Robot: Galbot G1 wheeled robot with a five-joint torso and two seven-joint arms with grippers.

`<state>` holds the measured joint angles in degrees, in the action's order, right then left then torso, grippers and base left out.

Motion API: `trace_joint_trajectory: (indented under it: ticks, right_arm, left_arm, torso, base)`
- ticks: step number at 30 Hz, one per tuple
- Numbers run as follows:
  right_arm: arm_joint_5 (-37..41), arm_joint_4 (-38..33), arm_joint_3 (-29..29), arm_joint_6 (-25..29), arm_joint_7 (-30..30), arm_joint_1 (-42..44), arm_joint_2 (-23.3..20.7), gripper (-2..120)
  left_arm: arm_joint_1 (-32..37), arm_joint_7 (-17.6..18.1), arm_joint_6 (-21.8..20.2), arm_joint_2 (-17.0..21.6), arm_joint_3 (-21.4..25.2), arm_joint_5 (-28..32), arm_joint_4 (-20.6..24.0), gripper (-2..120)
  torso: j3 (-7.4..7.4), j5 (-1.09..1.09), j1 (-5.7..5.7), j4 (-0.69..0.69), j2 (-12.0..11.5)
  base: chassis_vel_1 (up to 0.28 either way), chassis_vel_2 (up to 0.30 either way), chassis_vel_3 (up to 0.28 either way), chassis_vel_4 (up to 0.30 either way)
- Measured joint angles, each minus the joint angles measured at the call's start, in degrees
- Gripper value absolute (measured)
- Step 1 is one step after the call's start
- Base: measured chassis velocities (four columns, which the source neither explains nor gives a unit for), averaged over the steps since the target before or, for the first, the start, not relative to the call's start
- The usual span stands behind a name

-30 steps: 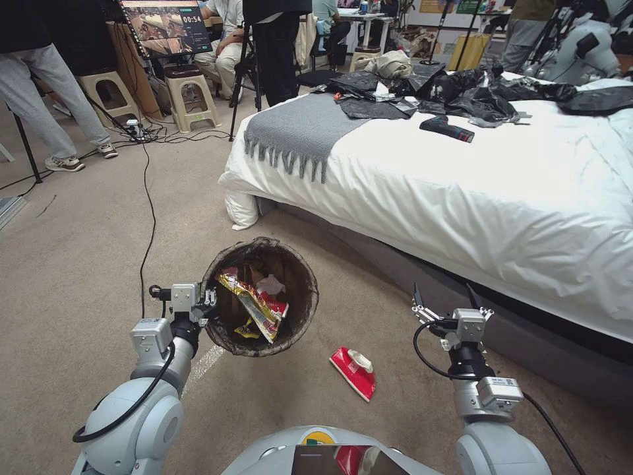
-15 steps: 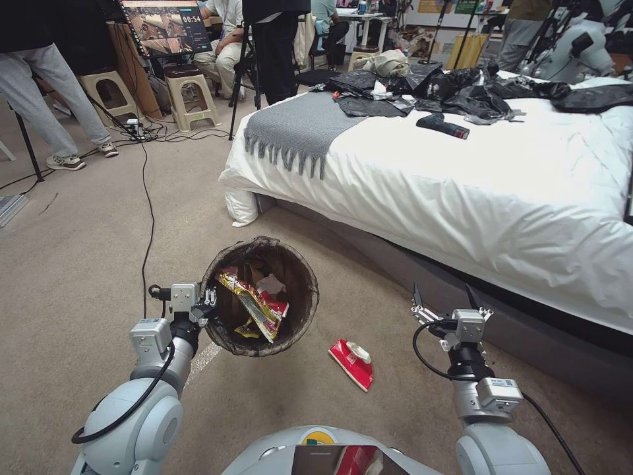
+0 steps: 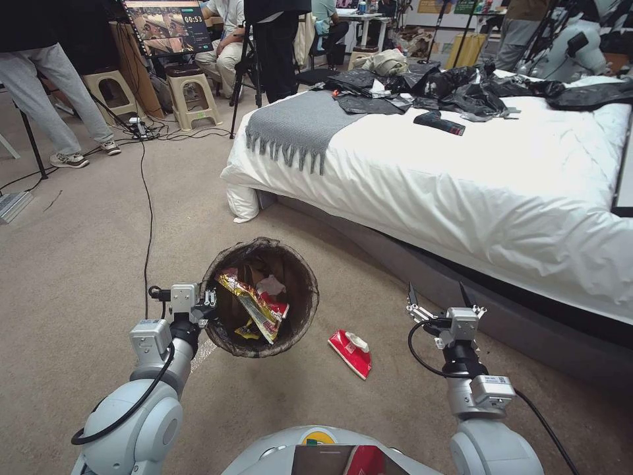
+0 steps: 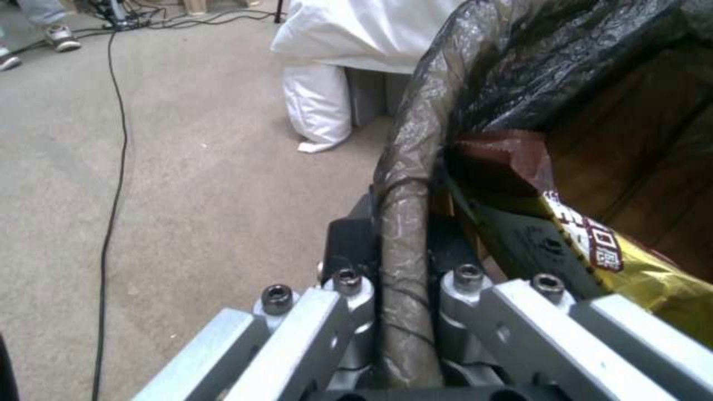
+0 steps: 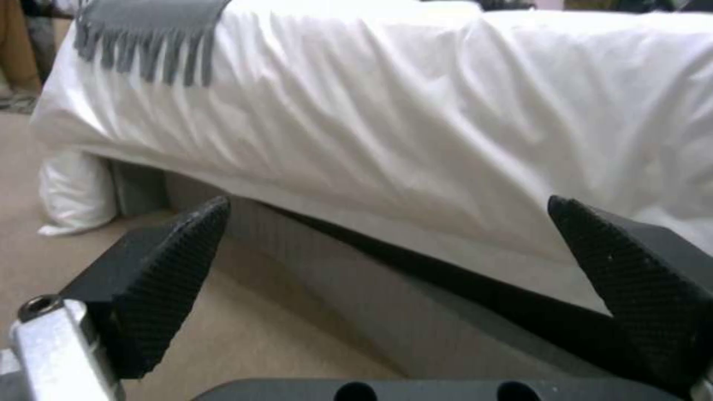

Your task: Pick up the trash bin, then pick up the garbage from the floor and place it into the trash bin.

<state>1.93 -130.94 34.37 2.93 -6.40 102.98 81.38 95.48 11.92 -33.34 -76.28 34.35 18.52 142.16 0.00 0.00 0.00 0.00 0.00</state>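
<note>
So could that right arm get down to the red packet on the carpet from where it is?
Probably yes. The right gripper hangs open and empty beside the bed, and the red packet lies on bare carpet between it and the trash bin, with nothing between them.

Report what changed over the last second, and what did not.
The room, bed and packet shifted slightly in the head view, so the robot moved, carrying the bin along. The right claw stays open and empty by the bed. The left claw still grips the rim of the round dark bag-lined trash bin. The red-and-white packet remains on the carpet.
</note>
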Motion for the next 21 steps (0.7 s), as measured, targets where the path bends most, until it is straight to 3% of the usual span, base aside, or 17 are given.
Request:
trace_joint_trajectory:
  ticks: [7, 10, 18, 21]
  right_arm:
    - [1.95, 1.27, 0.87, -6.25, 4.77, -4.22, -1.26, 100]
    - [4.76, 2.45, -0.01, -9.33, 5.52, -6.88, -3.72, 100]
    - [12.36, 8.78, -5.07, -13.73, 5.60, -15.69, -12.23, 100]
    - [15.12, 12.66, -8.85, -15.53, 5.96, -19.21, -18.40, 100]
  left_arm:
    - [0.56, 0.21, -0.10, 0.44, 0.74, 0.64, 0.35, 5]
    - [0.83, 0.53, -0.24, 0.73, 1.13, 1.06, 0.54, 5]
    - [2.39, 1.34, -0.98, 0.99, 1.19, 2.17, 1.11, 5]
    - [2.68, 1.90, -1.35, 1.47, 1.42, 2.95, 1.12, 5]
  torso:
    - [0.00, 0.00, 0.00, -0.01, 0.00]
    - [0.00, 0.00, 0.00, -0.01, 0.00]
    - [0.00, 0.01, 0.00, 0.02, 0.00]
    - [0.00, 0.01, 0.00, -0.01, 0.00]
  base:
    - [0.000, 0.000, 0.000, 0.000]
    - [0.000, 0.000, 0.000, 0.000]
    - [0.000, 0.000, 0.000, 0.000]
    - [0.000, 0.000, 0.000, 0.000]
